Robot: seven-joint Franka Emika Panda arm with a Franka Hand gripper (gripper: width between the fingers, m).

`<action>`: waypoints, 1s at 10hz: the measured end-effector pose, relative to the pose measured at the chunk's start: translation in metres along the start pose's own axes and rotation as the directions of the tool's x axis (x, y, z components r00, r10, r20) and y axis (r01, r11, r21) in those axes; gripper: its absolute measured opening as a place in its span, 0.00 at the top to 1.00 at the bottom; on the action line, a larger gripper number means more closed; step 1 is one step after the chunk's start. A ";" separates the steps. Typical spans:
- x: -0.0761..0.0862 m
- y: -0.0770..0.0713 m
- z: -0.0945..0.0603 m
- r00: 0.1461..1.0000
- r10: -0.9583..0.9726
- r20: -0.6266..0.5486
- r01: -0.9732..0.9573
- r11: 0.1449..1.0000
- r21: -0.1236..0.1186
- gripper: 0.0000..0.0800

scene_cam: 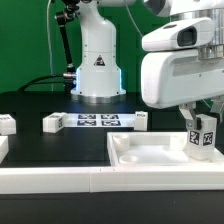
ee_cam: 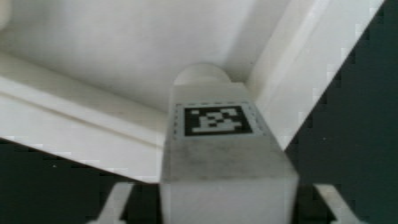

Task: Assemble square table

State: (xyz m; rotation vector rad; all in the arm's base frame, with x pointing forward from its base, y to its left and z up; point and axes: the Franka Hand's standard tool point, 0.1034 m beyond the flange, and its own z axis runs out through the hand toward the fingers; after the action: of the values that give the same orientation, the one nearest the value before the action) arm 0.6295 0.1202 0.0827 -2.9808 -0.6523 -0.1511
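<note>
In the exterior view the pincer [scene_cam: 203,122] is clenched on a leg [scene_cam: 203,138], which stands upright in the square top [scene_cam: 150,152] near its corner on the exterior view's right; the top lies on the black tabletop [scene_cam: 60,145]; two more legs [scene_cam: 52,123] [scene_cam: 6,124] lie beyond the top, near the marker board [scene_cam: 98,121]. In the wrist view the tagged leg [ee_cam: 217,140] stands between the fingers [ee_cam: 118,200], at the rim of the top [ee_cam: 107,110].

Both pictures are coarse and soft. The exterior view is evenly bright, with glare on white plastic against the black table [scene_cam: 60,145]. The wrist view is dimmer, blurred toward 6 o'clock.
</note>
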 end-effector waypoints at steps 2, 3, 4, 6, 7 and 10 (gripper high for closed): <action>-0.001 0.002 0.000 0.990 0.138 -0.003 -0.138 0.990 0.009 0.64; -0.001 0.003 0.000 0.975 0.222 -0.009 -0.222 0.975 0.008 0.64; -0.001 0.004 0.000 0.937 0.350 -0.015 -0.350 0.937 0.014 0.64; -0.002 0.007 0.001 0.834 0.551 -0.017 -0.551 0.834 0.020 0.64; -0.002 0.007 0.001 0.781 0.624 -0.018 -0.624 0.781 0.016 0.64; -0.002 0.009 0.001 0.497 0.867 -0.030 -0.868 0.497 0.004 0.64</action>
State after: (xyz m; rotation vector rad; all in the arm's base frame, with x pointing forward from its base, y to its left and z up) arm 0.6312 0.1115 0.0809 -2.8754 0.9238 -0.1083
